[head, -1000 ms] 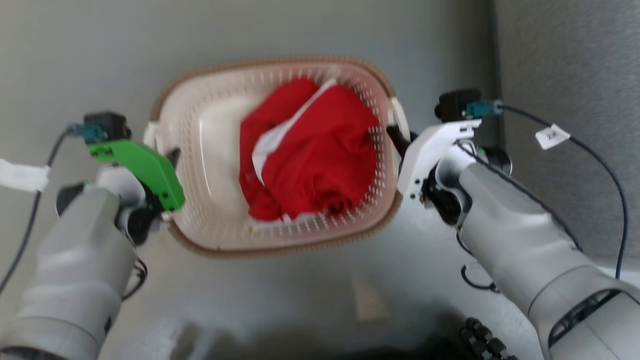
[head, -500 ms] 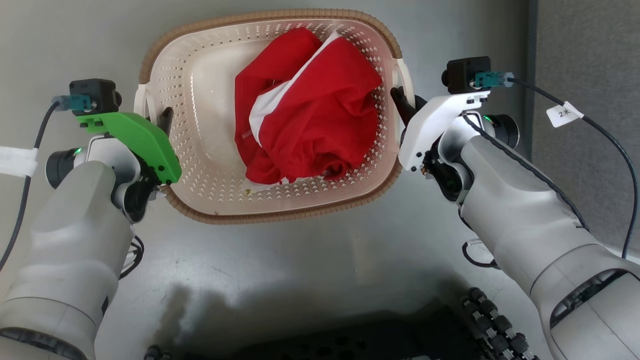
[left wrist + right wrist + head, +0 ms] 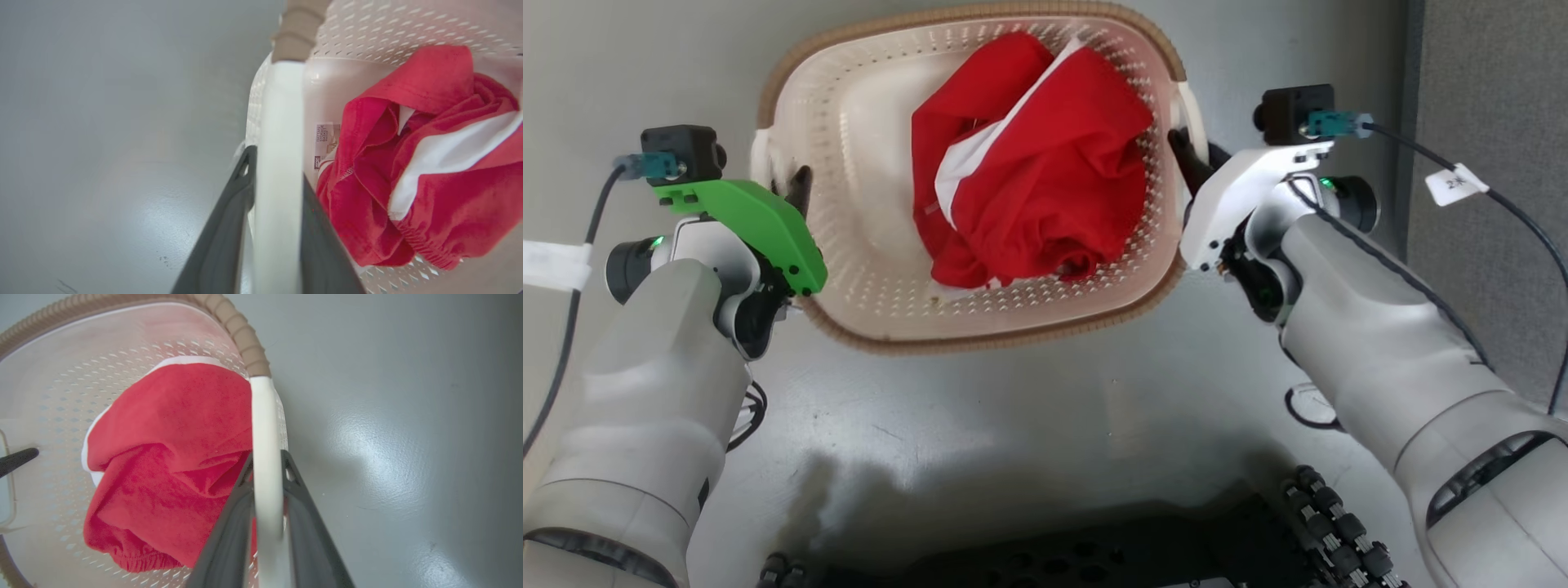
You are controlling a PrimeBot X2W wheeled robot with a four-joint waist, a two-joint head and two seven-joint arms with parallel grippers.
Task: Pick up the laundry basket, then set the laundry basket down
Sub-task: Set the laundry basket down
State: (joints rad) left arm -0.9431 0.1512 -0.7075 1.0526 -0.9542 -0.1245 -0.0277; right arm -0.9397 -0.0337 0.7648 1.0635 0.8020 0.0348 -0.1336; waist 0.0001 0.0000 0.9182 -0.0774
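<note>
The left end effector [image 3: 796,186] was opening around one white side handle [image 3: 278,122] of the cream-white perforated plastic laundry basket [image 3: 866,204], with a dark finger to each side of the bar. The right end effector [image 3: 1188,157] was opening the same way around the opposite white handle [image 3: 263,416]. The basket sat between the two end effectors, its brown woven-look rim [image 3: 980,347] running on just beyond each pair of fingertips. A crumpled red-and-white garment [image 3: 1045,180] lay inside, heaped nearer the right end effector than the left. Whether the base was clear of the grey floor [image 3: 1029,441] could not be told for certain.

The step in hand was judged to be the two-armed release, at the end of the set-down. Doing it well called for both end effectors to let go together, so the smooth handle bars neither twisted nor caught. The off-centre cloth probably made the right side slightly heavier. The basket should stay level, and the end effectors should draw away only once the fingers were clear of the bars.
</note>
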